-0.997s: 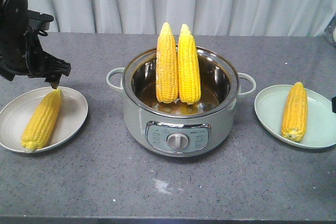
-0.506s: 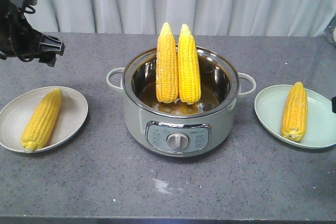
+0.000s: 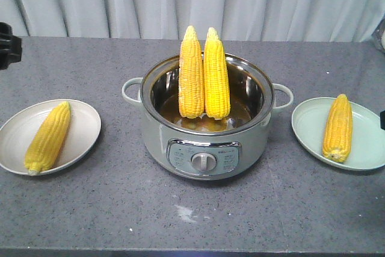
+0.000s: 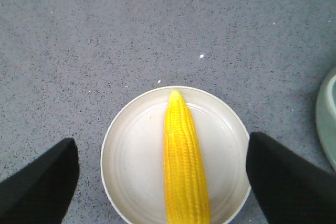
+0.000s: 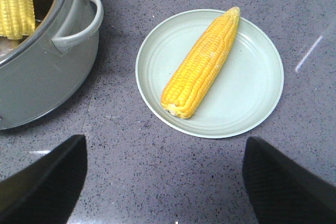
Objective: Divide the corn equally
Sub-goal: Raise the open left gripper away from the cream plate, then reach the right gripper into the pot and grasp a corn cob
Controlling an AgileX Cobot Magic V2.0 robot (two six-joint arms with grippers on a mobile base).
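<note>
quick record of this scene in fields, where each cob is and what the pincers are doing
pot: mid-table
pot cobs: two, upright, side by side
left plate: beige, left cob lying flat on it
right plate: pale green, right cob lying flat on it
left pincer: open, empty, above left plate
right pincer: open, empty, by right plate

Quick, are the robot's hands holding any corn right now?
Left gripper: open, holding nothing.
Right gripper: open, holding nothing.
</note>
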